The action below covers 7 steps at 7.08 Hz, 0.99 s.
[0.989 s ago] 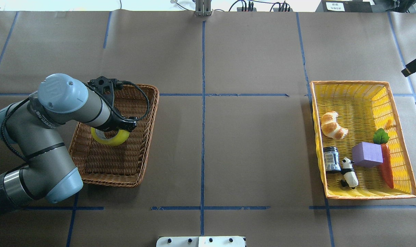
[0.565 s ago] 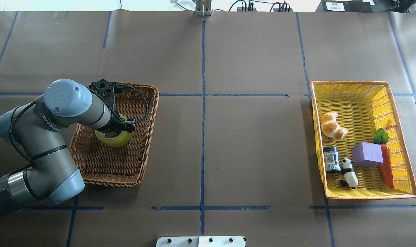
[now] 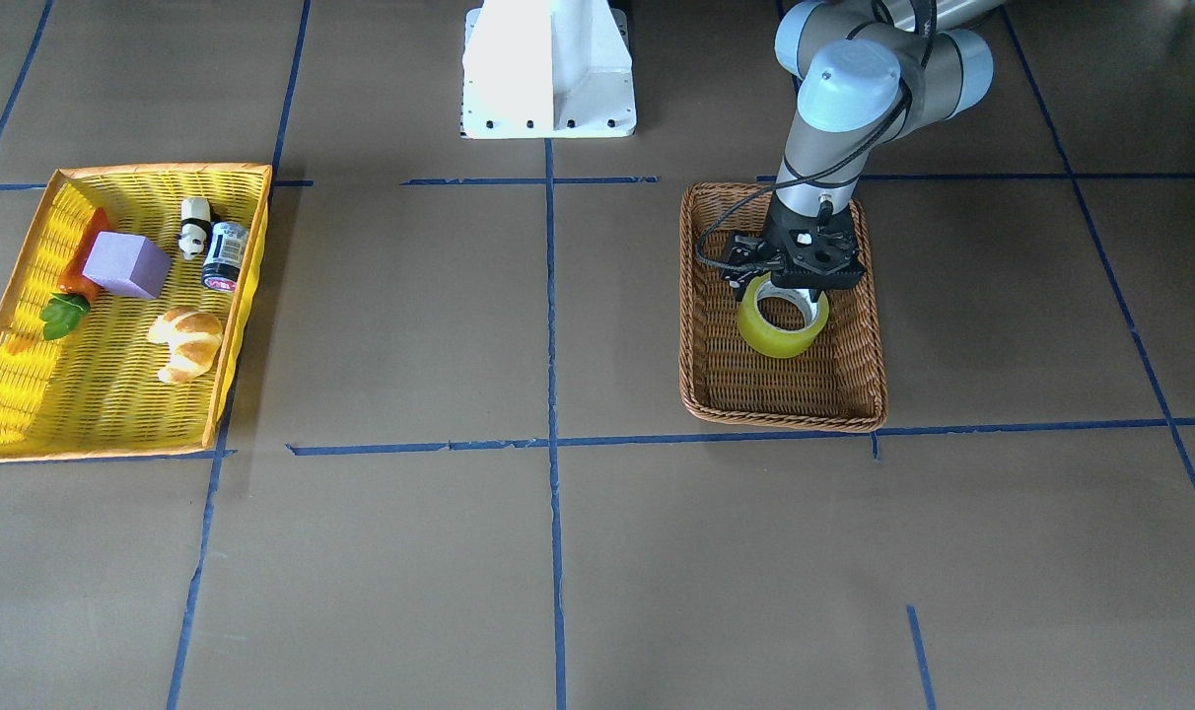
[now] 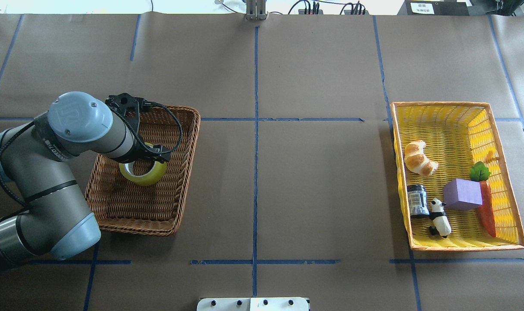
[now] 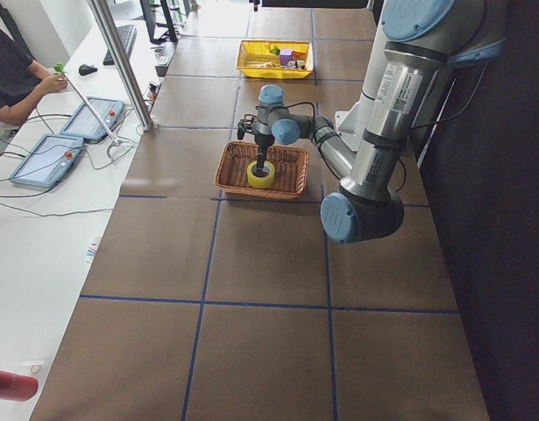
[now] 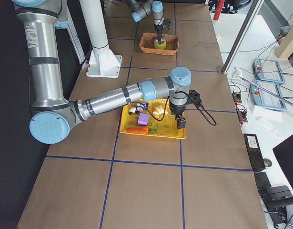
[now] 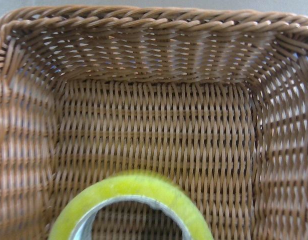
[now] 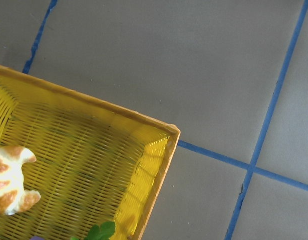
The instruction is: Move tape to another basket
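My left gripper [image 3: 793, 292] stands over the wide roll of translucent yellow-green packing tape [image 4: 147, 178], lying flat in the rectangular brown woven wicker basket [image 4: 136, 231]. Whether my fingers pinch it, I cannot tell; my right gripper [image 6: 180, 125] is open and empty.

Translucent yellow-green tape [image 4: 147, 177] is showing a grey-white core. Brown woven basket [image 4: 132, 203] is surrounding it. Orange rim is edging yellow basket [image 4: 443, 125]; inside it are sitting purple cube [image 4: 462, 194], orange carrot [image 4: 487, 207], black-white panda [image 4: 440, 217], golden croissant [image 4: 419, 158]. Blue gridlines are crossing brown table [image 4: 322, 181].
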Each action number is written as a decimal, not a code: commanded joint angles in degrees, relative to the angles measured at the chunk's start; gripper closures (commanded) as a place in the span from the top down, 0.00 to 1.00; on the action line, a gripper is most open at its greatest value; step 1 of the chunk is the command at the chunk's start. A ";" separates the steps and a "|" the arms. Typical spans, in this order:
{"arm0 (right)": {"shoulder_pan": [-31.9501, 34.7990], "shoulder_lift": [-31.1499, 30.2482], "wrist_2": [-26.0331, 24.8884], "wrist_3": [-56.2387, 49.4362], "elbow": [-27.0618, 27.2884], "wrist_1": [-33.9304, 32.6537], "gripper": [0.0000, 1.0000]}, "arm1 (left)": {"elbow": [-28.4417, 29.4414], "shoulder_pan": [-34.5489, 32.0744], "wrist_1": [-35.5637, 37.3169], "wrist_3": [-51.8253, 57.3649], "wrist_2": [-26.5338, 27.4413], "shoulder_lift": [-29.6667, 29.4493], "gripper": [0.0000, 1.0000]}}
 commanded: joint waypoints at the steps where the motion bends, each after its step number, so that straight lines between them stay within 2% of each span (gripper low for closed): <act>1: 1.10 -2.16 0.20 0.35 -0.09 0.03 1.00 | -7.72 -3.05 10.58 7.26 -2.00 0.07 1.00; 2: 2.59 -2.43 0.38 0.26 -0.61 -0.06 1.00 | -9.58 -6.46 12.10 11.64 -4.89 1.11 1.00; 4: 7.68 -2.00 6.75 -0.35 -7.79 0.03 1.00 | -9.86 -15.15 11.33 20.87 -12.78 7.08 1.00; 7: 10.33 -7.34 9.69 0.26 -7.83 0.02 1.00 | -8.12 -29.13 10.54 38.88 -21.93 17.18 1.00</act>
